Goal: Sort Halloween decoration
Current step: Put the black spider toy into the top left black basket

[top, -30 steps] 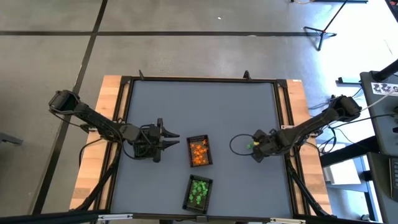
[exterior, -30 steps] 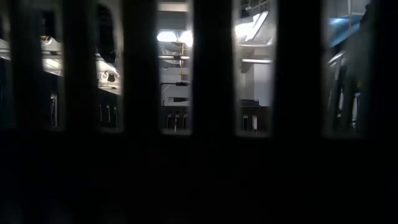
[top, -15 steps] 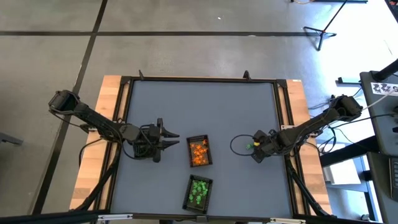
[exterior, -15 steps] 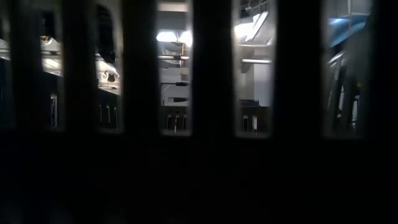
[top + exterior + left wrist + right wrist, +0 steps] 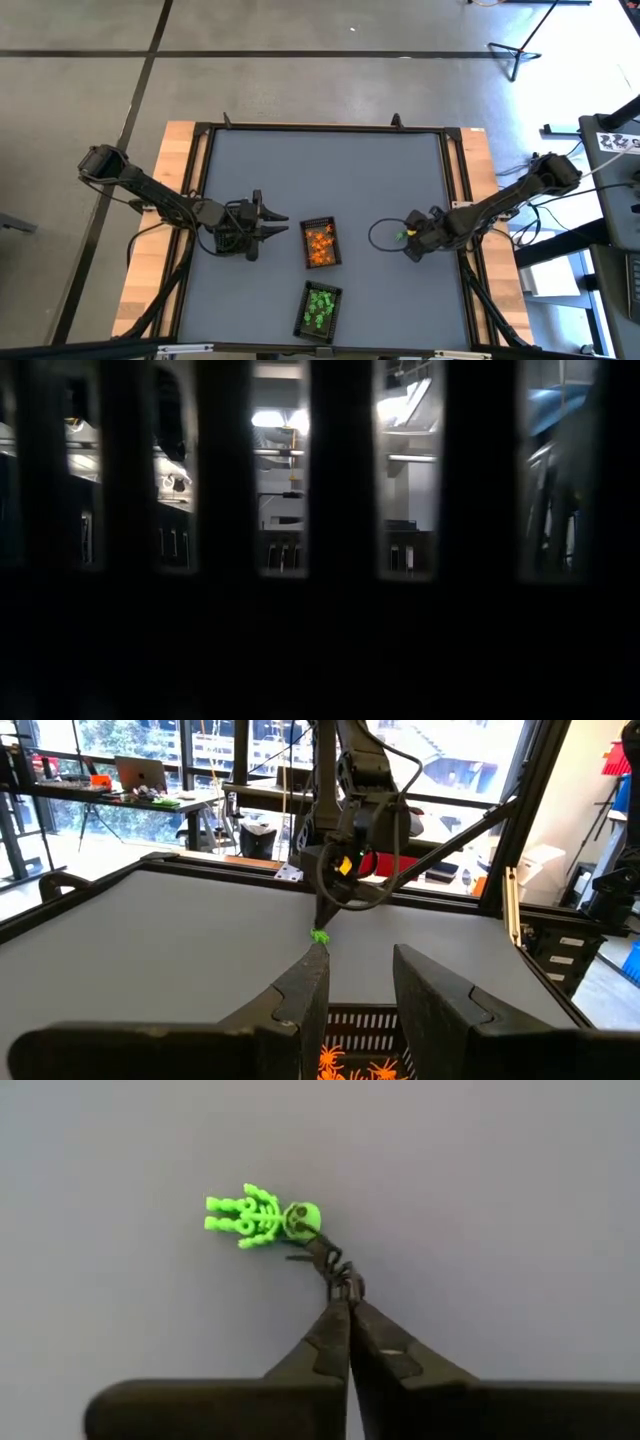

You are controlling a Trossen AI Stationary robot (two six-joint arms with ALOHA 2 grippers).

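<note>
While clamped only on the thin dark loop at the green skeleton's (image 5: 258,1217) head, right end effector (image 5: 345,1302) has tips together, with the figure lying flat on the desk (image 5: 330,180) just past them, right of the orange tray (image 5: 320,243). Judged a thin hold: loop could slide out on lifting, or the trinket could swing and drop short of the green tray (image 5: 320,308), which sits nearer the front edge, well apart from the pick spot. Could also be flicked away across the bare surface if the tips drag. Wrong bin another risk, since the orange tray lies nearer than the green one. Left end effector (image 5: 355,982) waiting raised beside the orange tray, fingers apart and holding nothing; crowding possible if both reach over the trays together. Low view too dark to help
</note>
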